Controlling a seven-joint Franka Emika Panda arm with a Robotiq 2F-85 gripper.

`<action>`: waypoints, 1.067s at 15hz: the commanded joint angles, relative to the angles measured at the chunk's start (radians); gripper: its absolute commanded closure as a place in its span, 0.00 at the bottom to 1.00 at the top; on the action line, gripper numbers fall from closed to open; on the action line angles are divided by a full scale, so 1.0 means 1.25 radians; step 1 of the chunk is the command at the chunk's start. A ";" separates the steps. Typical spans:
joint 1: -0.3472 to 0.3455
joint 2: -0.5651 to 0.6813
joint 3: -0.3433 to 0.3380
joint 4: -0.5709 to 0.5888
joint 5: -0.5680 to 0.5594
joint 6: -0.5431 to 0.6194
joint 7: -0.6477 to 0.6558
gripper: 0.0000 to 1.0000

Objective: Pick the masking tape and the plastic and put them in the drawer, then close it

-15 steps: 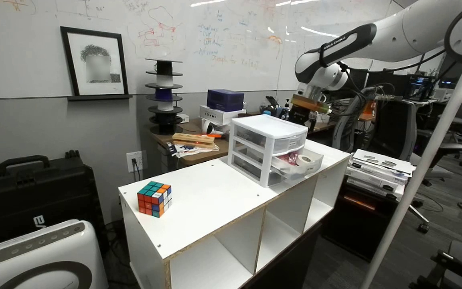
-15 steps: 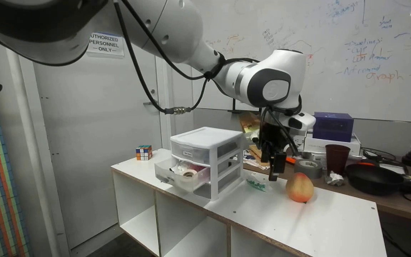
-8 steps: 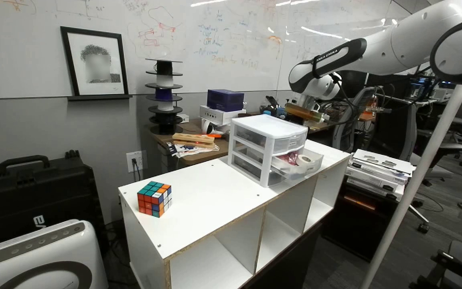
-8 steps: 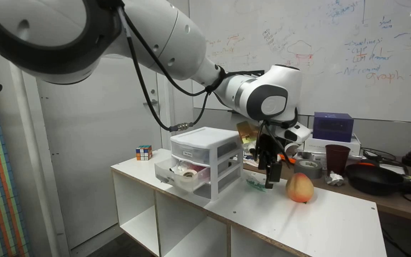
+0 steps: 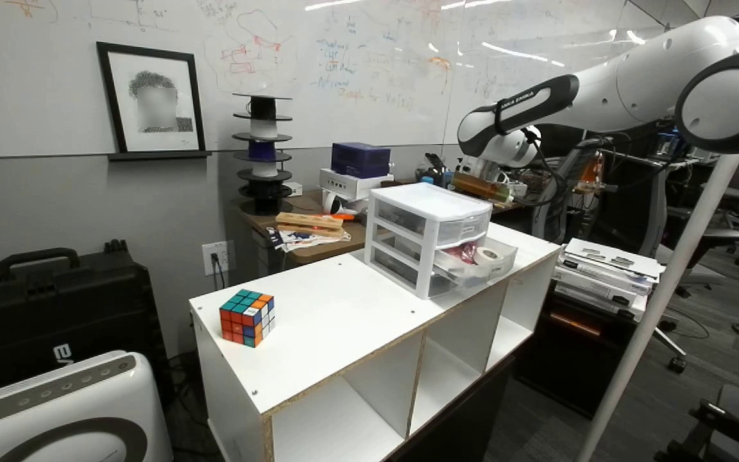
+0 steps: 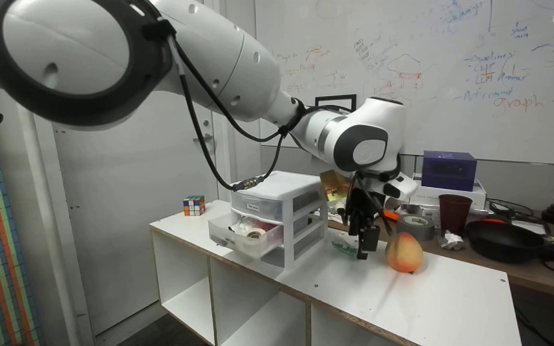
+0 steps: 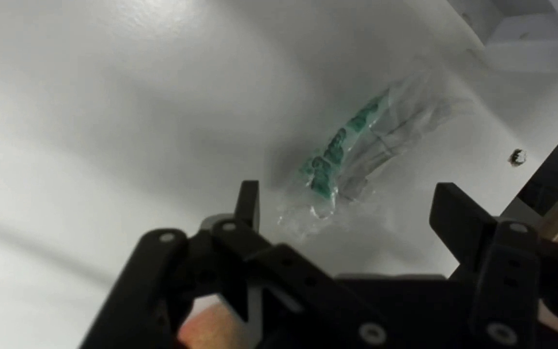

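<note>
Jaws spread wide, green-printed plastic (image 7: 351,148) near them, white shelf (image 7: 129,155) beneath

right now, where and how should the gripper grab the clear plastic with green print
Likely best from above, with the open gripper pinching the clear plastic across its crumpled middle: it lies low on the white shelf, longer than wide, so closing across its width should gather it. The drawer unit beside one end makes that side tighter.
</note>
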 commanded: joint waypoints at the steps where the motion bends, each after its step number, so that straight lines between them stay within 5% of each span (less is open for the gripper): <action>1: -0.006 0.038 0.008 0.070 -0.003 -0.026 0.005 0.42; 7: -0.001 0.036 -0.003 0.064 -0.010 -0.011 -0.006 0.89; 10: 0.004 0.026 -0.024 0.055 -0.033 -0.004 0.000 0.95; 16: 0.007 -0.034 -0.076 0.012 -0.071 0.006 0.001 0.91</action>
